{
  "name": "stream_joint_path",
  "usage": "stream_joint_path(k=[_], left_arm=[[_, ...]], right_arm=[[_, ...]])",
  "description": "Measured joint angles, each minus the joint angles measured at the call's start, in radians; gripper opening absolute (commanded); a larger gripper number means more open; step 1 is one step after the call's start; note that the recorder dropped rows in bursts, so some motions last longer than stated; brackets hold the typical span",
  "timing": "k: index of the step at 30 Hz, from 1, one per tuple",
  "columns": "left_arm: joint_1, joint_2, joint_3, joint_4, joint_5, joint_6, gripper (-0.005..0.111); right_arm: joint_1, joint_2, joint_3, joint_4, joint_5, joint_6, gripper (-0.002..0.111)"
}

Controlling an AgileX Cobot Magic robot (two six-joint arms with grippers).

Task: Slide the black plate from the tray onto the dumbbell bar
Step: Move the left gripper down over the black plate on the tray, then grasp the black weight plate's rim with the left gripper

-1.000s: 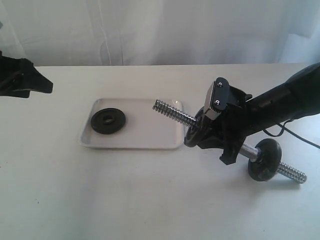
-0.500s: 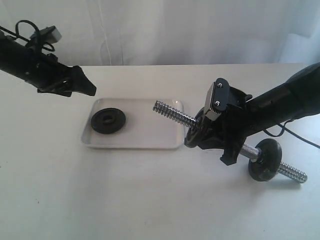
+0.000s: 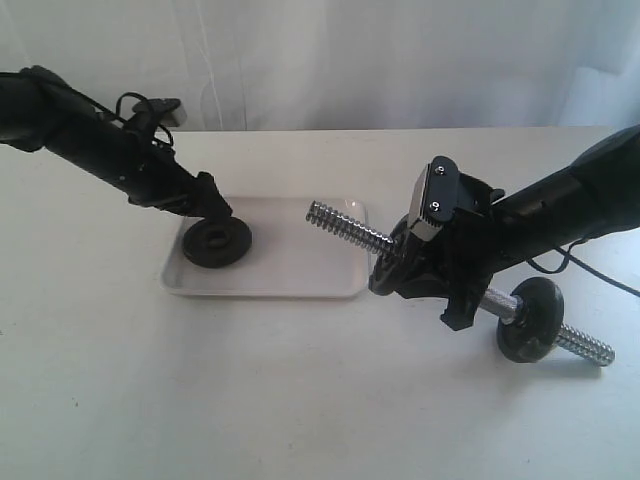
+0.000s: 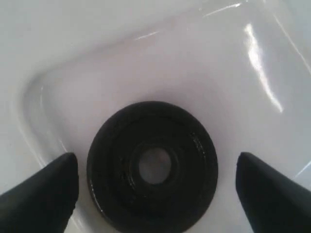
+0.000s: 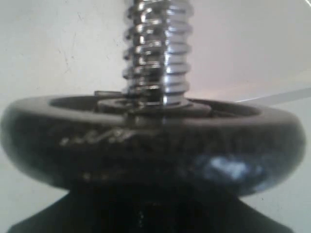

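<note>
Black iron, the plate [image 3: 217, 243] lies flat in the tray [image 3: 300, 272], toward its 9 o'clock end. Within the last second the left gripper [image 3: 211, 211] has swung in from the 10 o'clock corner of the exterior view. It now hangs right over that plate with its 2 fingers [image 4: 48, 189] apart, 1 on each side of the rim; whether they touch it is hard to tell. The right gripper [image 3: 425, 262] has not moved. Clamped on the bar [image 3: 345, 226], it holds the bare threaded end raised toward 10 o'clock, over the tray's 3 o'clock edge. The pick-up looks to be next; the plate is not yet on the bar.
</note>
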Motion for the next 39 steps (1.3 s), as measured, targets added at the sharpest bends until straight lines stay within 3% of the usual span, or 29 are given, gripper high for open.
stream_joint_path(k=[7,13,39], left_arm=[[-0.051,0.043,-0.02,0.1,-0.042,-0.008,0.089],[-0.077,0.045,-0.02,0.181,-0.049,-0.01,0.105],[-0.145,0.074,-0.026,0.304,-0.112,-0.021,0.105]], right_arm=[[0.0,0.0,0.0,0.0,-0.002,0.0,0.0],[0.0,0.0,0.0,0.0,-0.013,0.0,0.0],[0.0,0.0,0.0,0.0,-0.034,0.0,0.0]])
